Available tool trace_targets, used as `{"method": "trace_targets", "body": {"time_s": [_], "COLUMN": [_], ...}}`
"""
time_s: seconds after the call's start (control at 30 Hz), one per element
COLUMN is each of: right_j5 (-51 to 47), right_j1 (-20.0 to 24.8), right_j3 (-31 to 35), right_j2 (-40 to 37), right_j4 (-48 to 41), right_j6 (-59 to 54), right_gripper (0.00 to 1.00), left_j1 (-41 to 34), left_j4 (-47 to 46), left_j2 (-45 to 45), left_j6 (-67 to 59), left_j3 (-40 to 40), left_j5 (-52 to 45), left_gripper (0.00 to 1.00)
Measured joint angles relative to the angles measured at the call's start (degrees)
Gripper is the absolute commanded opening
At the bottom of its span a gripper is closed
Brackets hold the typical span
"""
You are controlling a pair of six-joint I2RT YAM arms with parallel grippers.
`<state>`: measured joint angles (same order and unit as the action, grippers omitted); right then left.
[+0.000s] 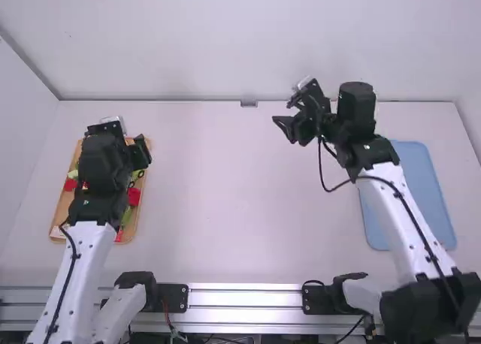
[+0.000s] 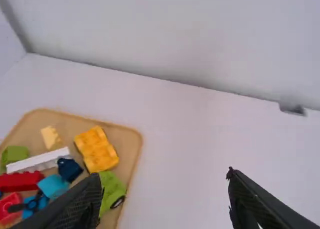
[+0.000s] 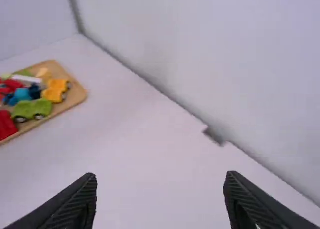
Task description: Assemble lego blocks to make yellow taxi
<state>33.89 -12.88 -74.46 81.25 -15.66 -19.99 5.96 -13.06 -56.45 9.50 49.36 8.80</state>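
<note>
Over the wooden tray (image 1: 139, 224), my left gripper (image 1: 140, 153) hangs at the table's left. My right gripper (image 1: 288, 128) is raised at the back, right of the middle. A yellow block piece (image 2: 97, 149) lies in the tray near its back right corner, a pale yellow block (image 2: 50, 137) beside it; wheels show on the yellow piece (image 3: 56, 90) in the right wrist view. Close by lies a green wheeled piece (image 2: 111, 191). Both the left gripper (image 2: 166, 195) and the right gripper (image 3: 160, 189) are open, with nothing between their fingers.
Red blocks (image 2: 21, 181), a white bar (image 2: 40, 161), a dark blue piece (image 2: 69, 169) and a light blue piece (image 2: 53, 186) share the tray. A blue tray (image 1: 422, 190) lies at the right, partly behind the right arm. The back wall (image 1: 248, 43) rises behind the table.
</note>
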Motion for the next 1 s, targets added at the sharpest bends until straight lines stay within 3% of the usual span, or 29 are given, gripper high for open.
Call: {"method": "trace_targets", "body": {"time_s": [0.2,0.6,1.0], "right_j5": [3.4,11.1,9.8], "right_j1": [-5.5,-13.8,-17.9], "right_j3": [-10.3,-26.6,-31.6], "right_j2": [11.4,29.2,33.7], "right_j4": [-4.3,-10.4,-13.4], "right_j6": [-6.2,-21.0,-17.6], "right_gripper": [0.83,0.95,0.98], "left_j1": [3.0,22.0,24.7], "left_j4": [-3.0,-12.2,-28.4], "left_j2": [-7.9,-20.7,-30.4], "left_j6": [3.5,9.4,7.0], "left_j3": [7.1,19.3,39.7], "left_j5": [2.1,-10.6,-13.5], "left_gripper": [0.83,0.96,0.99]}}
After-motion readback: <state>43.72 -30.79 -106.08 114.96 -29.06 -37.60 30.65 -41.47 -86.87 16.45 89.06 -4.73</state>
